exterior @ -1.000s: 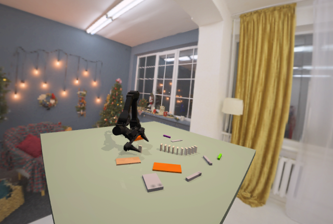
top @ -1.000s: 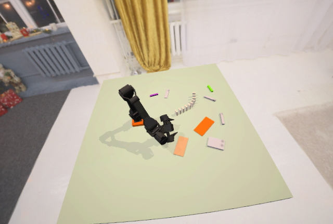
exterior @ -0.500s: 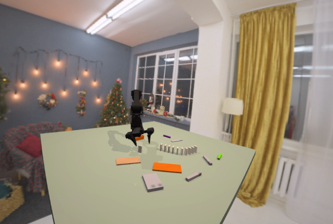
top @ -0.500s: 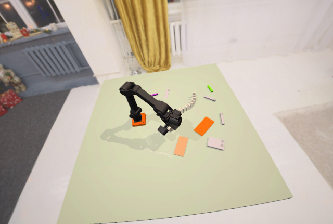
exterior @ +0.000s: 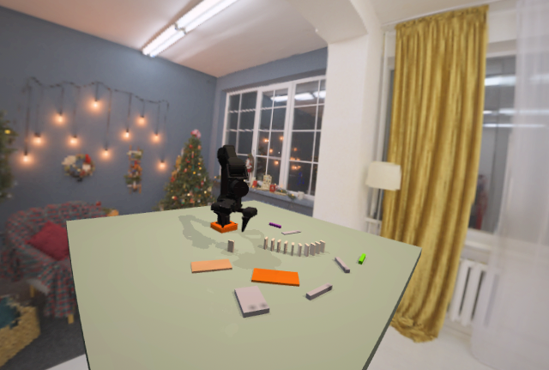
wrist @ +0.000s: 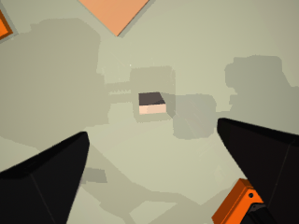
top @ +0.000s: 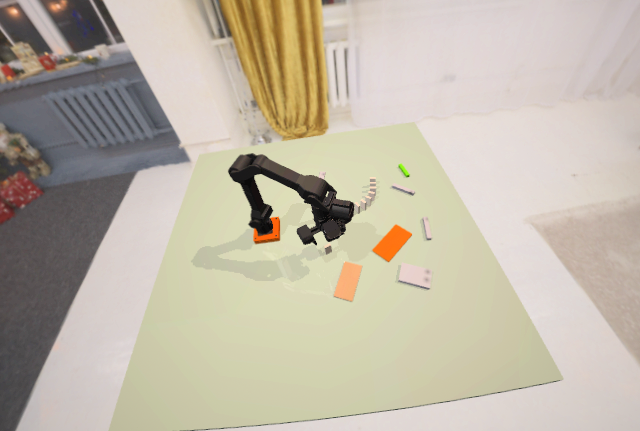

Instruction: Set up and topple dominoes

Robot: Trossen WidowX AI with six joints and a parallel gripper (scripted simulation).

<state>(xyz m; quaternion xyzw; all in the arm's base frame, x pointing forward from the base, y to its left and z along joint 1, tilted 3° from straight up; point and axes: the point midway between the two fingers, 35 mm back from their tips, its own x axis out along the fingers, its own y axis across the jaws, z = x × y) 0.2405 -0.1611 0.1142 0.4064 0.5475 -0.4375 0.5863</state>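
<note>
A row of several upright pale dominoes [top: 363, 204] [exterior: 286, 247] curves over the mat; the arm hides part of its near end in the top view. A single pale domino [top: 328, 249] [exterior: 230, 245] [wrist: 152, 108] stands upright by itself, separated from the row by a gap wider than the row's spacing. My gripper [wrist: 154, 131] is wide open and empty. It is raised above the mat and points down, and the single domino shows ahead of the gap between the fingertips in the wrist view, touching neither finger.
A peach slab [top: 347, 281] [exterior: 211, 265] lies near the single domino. An orange slab [top: 392, 242] [exterior: 275, 276], a grey-pink box [top: 415, 275] [exterior: 251, 300], pinkish bars [top: 426, 228] [exterior: 319, 291] and a green bar [top: 403, 170] [exterior: 361, 258] lie beyond. A purple bar [exterior: 274, 225] lies behind the row.
</note>
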